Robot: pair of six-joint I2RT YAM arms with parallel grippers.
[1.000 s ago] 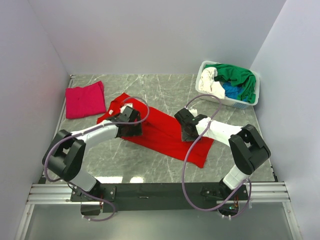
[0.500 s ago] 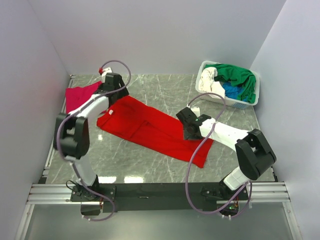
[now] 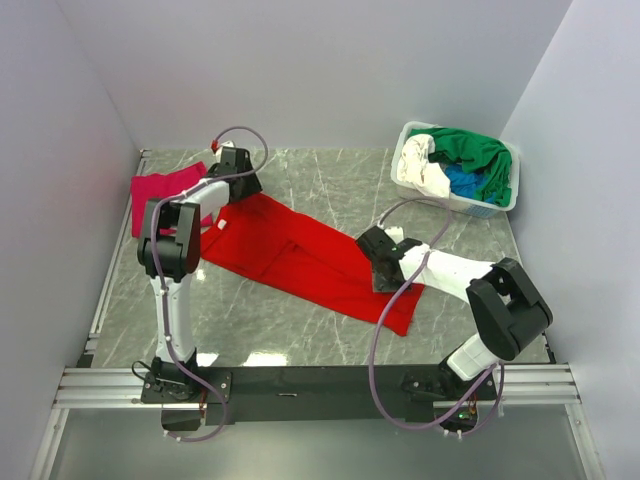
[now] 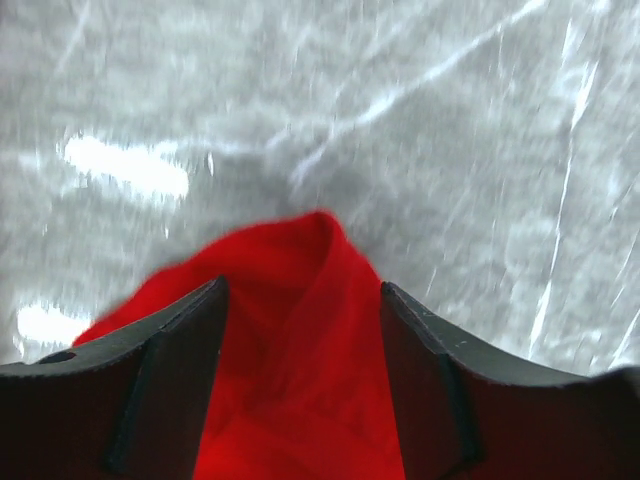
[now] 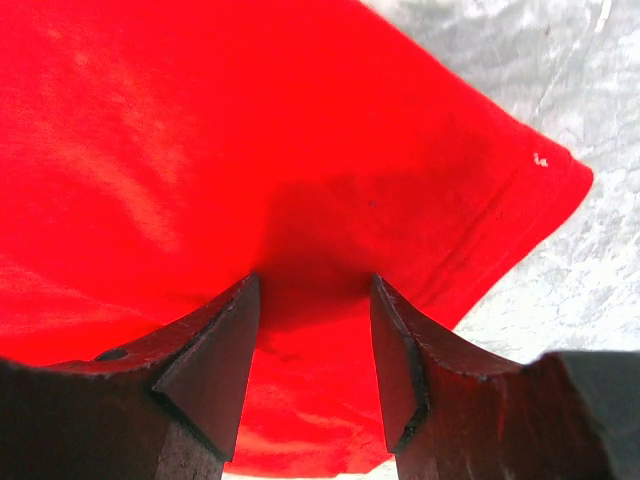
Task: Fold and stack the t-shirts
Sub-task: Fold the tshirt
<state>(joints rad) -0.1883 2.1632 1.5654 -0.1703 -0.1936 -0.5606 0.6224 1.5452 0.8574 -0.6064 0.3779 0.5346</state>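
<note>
Red t-shirt lay flat on the worktop, long axis diagonal: one end far-left, the other near-right. Couldn't tell which end was the collar.

Left end effector sat at the far-left tip. In the wrist view its fingers were part open around a bunched fold of red cloth that poked out past the tips.

Right end effector sat on the shirt's right edge, short of the near-right corner. There was a narrow gap between its fingers with red cloth across it. Couldn't tell whether it was pinching or just pressing.

Versus 1 s back: the left end of the shirt was already far-left and had hardly moved; the left end effector had since moved from mid-shirt to the far-left tip. Over the last half second the left end effector shifted slightly right and the right end effector shifted a touch nearer.

Magenta t-shirt was at far left, partly behind the left arm. Green, white and blue shirts were in the basket at far right.
</note>
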